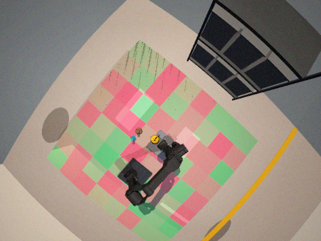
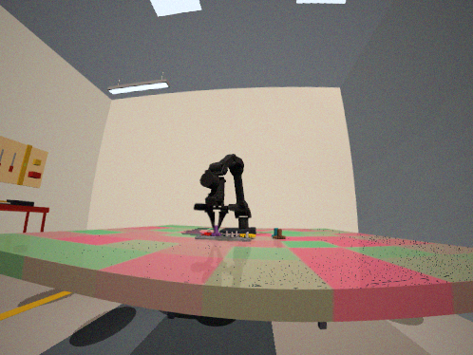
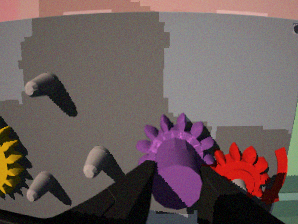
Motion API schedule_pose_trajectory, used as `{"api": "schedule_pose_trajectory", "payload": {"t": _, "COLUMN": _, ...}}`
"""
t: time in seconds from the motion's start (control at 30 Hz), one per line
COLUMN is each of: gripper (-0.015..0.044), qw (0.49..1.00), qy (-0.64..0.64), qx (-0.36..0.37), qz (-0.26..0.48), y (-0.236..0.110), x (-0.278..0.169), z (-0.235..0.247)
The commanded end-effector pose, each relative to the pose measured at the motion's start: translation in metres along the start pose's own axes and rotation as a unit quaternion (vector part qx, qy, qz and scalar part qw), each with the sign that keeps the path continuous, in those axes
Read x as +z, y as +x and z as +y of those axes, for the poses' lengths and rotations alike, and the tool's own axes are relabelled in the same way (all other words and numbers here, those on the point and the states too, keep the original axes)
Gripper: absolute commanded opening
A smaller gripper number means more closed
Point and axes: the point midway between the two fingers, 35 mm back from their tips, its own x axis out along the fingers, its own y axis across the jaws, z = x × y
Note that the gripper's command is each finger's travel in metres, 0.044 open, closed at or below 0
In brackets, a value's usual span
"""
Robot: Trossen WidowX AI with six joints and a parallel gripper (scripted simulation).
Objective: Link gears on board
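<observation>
The jaws [image 1: 161,145] [image 2: 217,227] are clamping the purple gear [image 2: 216,231] [image 3: 180,150] by its upright stem, holding it directly between their tips. It is sitting just beside the red gear [image 2: 207,233] [image 3: 242,167] over the grey board [image 1: 151,147] [image 2: 222,239] [image 3: 225,65]; whether it is lying flat, I can't tell.

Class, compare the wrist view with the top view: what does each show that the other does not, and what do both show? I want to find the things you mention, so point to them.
Only the wrist view: the purple gear [image 2: 217,231] [image 3: 176,165] between the fingers [image 2: 217,227], the red gear [image 2: 207,233] [image 3: 239,167], and three bare pegs.

Only the top view: the teal gear [image 1: 133,138] [image 2: 275,233] and brown gear [image 1: 138,131] [image 2: 280,233] on the table [image 1: 174,106] [image 2: 266,280], plus the yellow floor line [image 1: 254,183] [image 2: 35,305].

Both: the yellow gear [image 1: 155,139] [image 2: 247,235] [image 3: 6,162] and the grey board [image 1: 153,149] [image 2: 223,238] [image 3: 225,65].
</observation>
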Motion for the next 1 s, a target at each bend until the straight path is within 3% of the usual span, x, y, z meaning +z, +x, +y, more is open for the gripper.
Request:
{"api": "schedule_pose_trajectory", "payload": {"t": 0.0, "gripper": 0.0026, "qw": 1.0, "qy": -0.023, "qx": 0.0, "qz": 0.003, "y": 0.001, "x": -0.002, "z": 0.0}}
{"api": "schedule_pose_trajectory", "payload": {"t": 0.17, "gripper": 0.014, "qw": 0.998, "qy": -0.058, "qx": 0.0, "qz": 0.003, "y": -0.001, "x": -0.001, "z": 0.0}}
{"api": "schedule_pose_trajectory", "payload": {"t": 0.63, "gripper": 0.014, "qw": 0.995, "qy": -0.101, "qx": 0.001, "qz": 0.003, "y": -0.049, "x": -0.001, "z": 0.0}}
{"api": "schedule_pose_trajectory", "payload": {"t": 0.73, "gripper": 0.0219, "qw": 0.993, "qy": -0.118, "qx": 0.003, "qz": 0.004, "y": -0.039, "x": 0.003, "z": 0.023}}
{"api": "schedule_pose_trajectory", "payload": {"t": 0.97, "gripper": 0.0402, "qw": 0.975, "qy": -0.222, "qx": 0.006, "qz": 0.001, "y": -0.04, "x": -0.003, "z": 0.132}}
